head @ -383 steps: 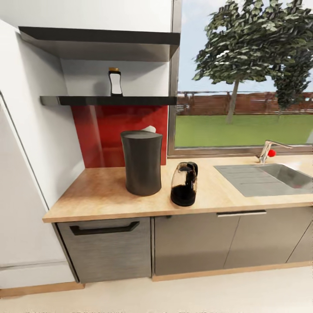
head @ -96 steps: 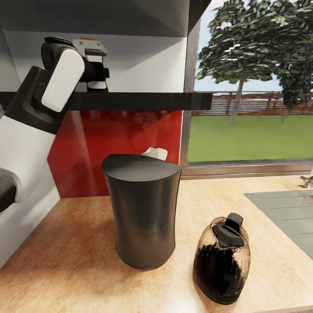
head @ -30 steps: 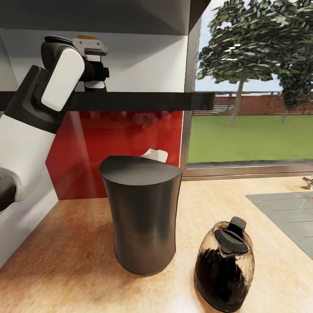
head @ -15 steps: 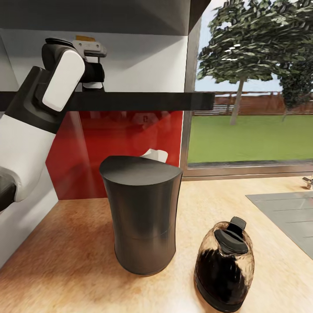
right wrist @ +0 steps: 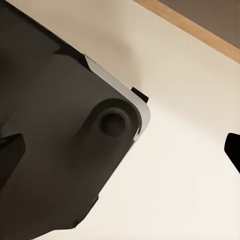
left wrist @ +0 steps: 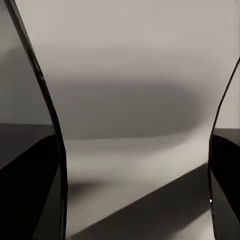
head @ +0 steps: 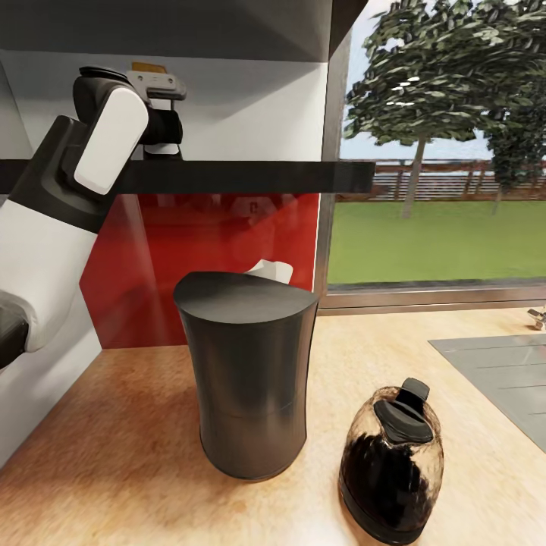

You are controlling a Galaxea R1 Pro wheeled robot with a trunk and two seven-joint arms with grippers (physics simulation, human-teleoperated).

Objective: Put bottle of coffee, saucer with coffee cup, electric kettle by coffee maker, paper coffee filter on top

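The left gripper [head: 161, 129], raised to the kitchen shelf [head: 243, 176], has drawn in slightly from where it sat a second ago; its fingers [left wrist: 30, 200] frame a pale, waisted shape close to the wrist camera, probably the bottle of coffee [left wrist: 135, 120], though whether they have closed on it cannot be told. A golden-brown cap [head: 150, 67] peeks above the wrist. Below, the coffee maker [head: 245, 371] stands on the countertop [head: 136, 425] with the electric kettle [head: 392, 462] just beside it, unmoved. The small shift suggests the grasp is settling, with the carry down yet to come.
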